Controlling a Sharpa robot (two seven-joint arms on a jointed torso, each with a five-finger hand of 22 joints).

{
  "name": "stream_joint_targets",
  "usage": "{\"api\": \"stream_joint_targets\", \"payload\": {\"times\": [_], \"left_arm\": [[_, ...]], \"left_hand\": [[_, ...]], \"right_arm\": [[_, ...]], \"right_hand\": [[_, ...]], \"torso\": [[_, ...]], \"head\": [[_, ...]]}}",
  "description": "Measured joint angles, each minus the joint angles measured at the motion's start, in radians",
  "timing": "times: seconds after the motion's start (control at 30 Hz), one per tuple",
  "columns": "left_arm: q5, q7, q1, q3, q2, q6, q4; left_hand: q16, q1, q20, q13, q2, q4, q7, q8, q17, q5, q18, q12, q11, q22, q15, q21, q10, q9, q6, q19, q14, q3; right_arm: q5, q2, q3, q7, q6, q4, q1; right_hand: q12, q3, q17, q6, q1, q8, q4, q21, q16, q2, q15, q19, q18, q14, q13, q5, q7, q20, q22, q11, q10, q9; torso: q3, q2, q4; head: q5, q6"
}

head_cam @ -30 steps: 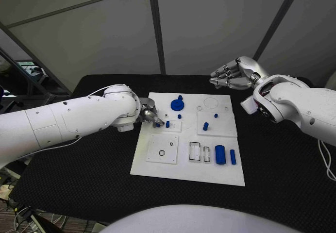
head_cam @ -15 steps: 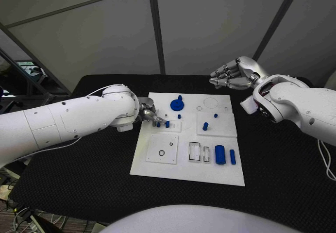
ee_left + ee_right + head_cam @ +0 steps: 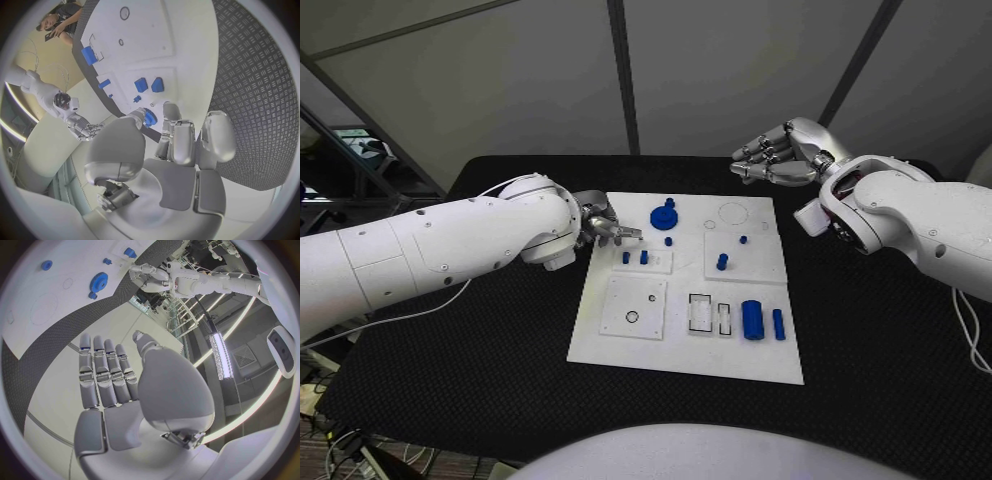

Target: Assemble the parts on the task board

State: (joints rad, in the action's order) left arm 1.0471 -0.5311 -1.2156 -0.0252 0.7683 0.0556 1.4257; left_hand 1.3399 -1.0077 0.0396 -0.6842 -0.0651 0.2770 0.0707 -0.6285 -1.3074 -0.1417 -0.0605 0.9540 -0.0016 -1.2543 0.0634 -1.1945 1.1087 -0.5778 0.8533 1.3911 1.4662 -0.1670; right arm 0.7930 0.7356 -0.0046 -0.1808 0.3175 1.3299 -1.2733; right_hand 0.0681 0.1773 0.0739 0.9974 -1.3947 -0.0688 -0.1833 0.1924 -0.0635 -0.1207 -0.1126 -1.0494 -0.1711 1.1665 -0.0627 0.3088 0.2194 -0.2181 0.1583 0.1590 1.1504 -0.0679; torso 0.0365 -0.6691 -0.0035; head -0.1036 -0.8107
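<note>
Blue pegs [image 3: 633, 257] standing seated near the white task board's [image 3: 678, 350] left edge, we are hovering our empty, loosely curled left hand [image 3: 604, 226] beside them, right hand [image 3: 782, 154] idling open beyond the board, best lifting straight up without nudging either.

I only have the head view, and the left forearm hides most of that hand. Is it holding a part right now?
Observer: No. The left wrist view shows the left hand with its fingers curled and nothing between them.
Operator: Is its thumb tucked in?
Observer: No, the thumb stands apart from the fingers. The blue gear on the task board shows just past its tip.
Operator: The right hand's palm faces away from me. Is anything in it?
Observer: Nothing. In the right wrist view the right hand has a bare palm and straight fingers side by side.
</note>
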Motion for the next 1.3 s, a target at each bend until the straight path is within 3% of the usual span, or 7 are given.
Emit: {"api": "stream_joint_targets", "payload": {"times": [0.07,0.1,0.3,0.67,0.73,0.83,1.3], "left_arm": [[-0.025,0.016,0.000,0.000,0.000,0.029,0.000],[-0.038,0.028,0.000,0.001,-0.001,0.044,0.000],[-0.098,0.181,0.000,0.000,-0.026,0.144,-0.002],[0.092,0.394,0.004,-0.026,-0.093,0.237,-0.041],[0.136,0.406,0.006,-0.031,-0.103,0.237,-0.049],[0.196,0.416,0.010,-0.035,-0.117,0.233,-0.060],[0.316,0.413,0.015,-0.038,-0.158,0.171,-0.106]], "left_hand": [[-0.120,-0.049,0.016,0.039,0.004,0.003,0.025,0.021,0.077,0.000,-0.004,-0.048,0.025,0.161,-0.024,0.222,-0.080,0.017,-0.052,-0.119,-0.041,0.003],[-0.268,-0.104,0.033,0.061,0.004,-0.014,0.049,0.041,0.200,-0.001,-0.108,-0.083,0.049,0.290,-0.045,0.403,-0.146,0.034,-0.095,-0.224,-0.130,-0.003],[-0.559,-0.358,0.086,0.167,-0.035,-0.117,0.103,0.106,0.460,-0.004,-0.110,-0.211,0.107,0.454,-0.103,0.643,-0.315,0.121,-0.158,-0.366,-0.385,-0.075],[-0.233,-0.446,0.071,0.384,-0.126,-0.182,0.068,0.252,0.325,-0.004,-0.108,-0.387,0.091,0.201,-0.077,0.289,-0.284,0.308,-0.052,-0.100,-0.144,-0.152],[-0.177,-0.441,0.067,0.422,-0.131,-0.185,0.063,0.273,0.291,-0.004,-0.037,-0.414,0.088,0.126,-0.072,0.195,-0.264,0.335,-0.029,-0.055,-0.104,-0.161],[-0.108,-0.439,0.062,0.456,-0.134,-0.187,0.056,0.293,0.238,-0.004,-0.039,-0.437,0.082,0.043,-0.067,0.089,-0.241,0.358,-0.007,-0.003,-0.055,-0.168],[-0.079,-0.416,0.051,0.509,-0.145,-0.186,0.052,0.322,0.235,-0.004,-0.039,-0.472,0.071,-0.010,-0.053,0.027,-0.202,0.391,0.035,0.032,-0.017,-0.167]], "right_arm": [[0.000,0.000,0.000,0.000,0.000,0.000,0.000],[0.000,0.000,0.000,0.000,0.000,-0.001,0.000],[0.000,0.000,0.000,0.000,0.000,-0.001,0.000],[0.000,0.002,0.000,0.000,0.000,0.004,0.000],[0.000,0.001,0.000,0.000,0.000,0.005,0.000],[0.000,0.000,0.000,0.000,0.000,0.006,0.000],[0.000,-0.002,0.000,0.000,0.000,0.007,0.000]], "right_hand": [[0.000,0.000,0.000,0.000,0.000,0.000,0.000,0.000,0.000,0.000,0.000,0.000,0.000,0.000,0.000,0.000,0.000,0.000,0.000,0.000,0.000,0.000],[0.000,0.000,0.000,0.000,0.000,0.000,0.000,0.000,0.000,0.000,0.000,0.000,0.000,0.000,0.000,0.000,0.000,0.000,0.000,0.000,0.000,0.000],[0.000,0.000,-0.001,0.000,0.000,0.000,0.000,0.000,0.000,0.000,0.000,0.000,0.000,0.000,0.000,0.000,0.000,0.000,-0.001,-0.004,-0.004,0.000],[0.000,-0.003,-0.001,0.000,0.000,0.000,0.003,0.000,0.000,0.000,0.000,0.000,0.000,0.000,0.000,0.000,0.000,0.000,-0.001,-0.004,-0.004,0.000],[0.000,-0.003,-0.001,0.000,0.000,0.000,0.003,0.000,0.000,0.000,0.000,0.000,0.000,0.000,0.000,0.000,0.000,0.000,-0.001,-0.004,-0.004,0.000],[0.000,-0.003,-0.001,0.000,0.000,0.000,0.003,0.000,0.000,0.000,0.000,0.000,0.000,0.000,0.000,0.000,0.000,0.000,-0.002,-0.004,-0.004,0.000],[0.000,-0.003,-0.001,0.000,0.000,0.000,0.003,0.000,0.000,0.000,0.000,0.000,0.000,0.000,0.000,0.000,0.000,0.000,-0.002,-0.004,-0.004,0.000]], "torso": [[0.0001,0.000,0.0000],[0.0001,0.000,0.0000],[0.0004,0.000,-0.0003],[0.0004,-0.003,-0.0023],[0.0001,-0.003,-0.0023],[0.0000,-0.003,-0.0023],[0.0000,-0.002,-0.0023]], "head": [[0.001,0.001],[0.002,0.002],[0.013,0.012],[0.026,0.025],[0.028,0.026],[0.030,0.027],[0.033,0.026]]}}
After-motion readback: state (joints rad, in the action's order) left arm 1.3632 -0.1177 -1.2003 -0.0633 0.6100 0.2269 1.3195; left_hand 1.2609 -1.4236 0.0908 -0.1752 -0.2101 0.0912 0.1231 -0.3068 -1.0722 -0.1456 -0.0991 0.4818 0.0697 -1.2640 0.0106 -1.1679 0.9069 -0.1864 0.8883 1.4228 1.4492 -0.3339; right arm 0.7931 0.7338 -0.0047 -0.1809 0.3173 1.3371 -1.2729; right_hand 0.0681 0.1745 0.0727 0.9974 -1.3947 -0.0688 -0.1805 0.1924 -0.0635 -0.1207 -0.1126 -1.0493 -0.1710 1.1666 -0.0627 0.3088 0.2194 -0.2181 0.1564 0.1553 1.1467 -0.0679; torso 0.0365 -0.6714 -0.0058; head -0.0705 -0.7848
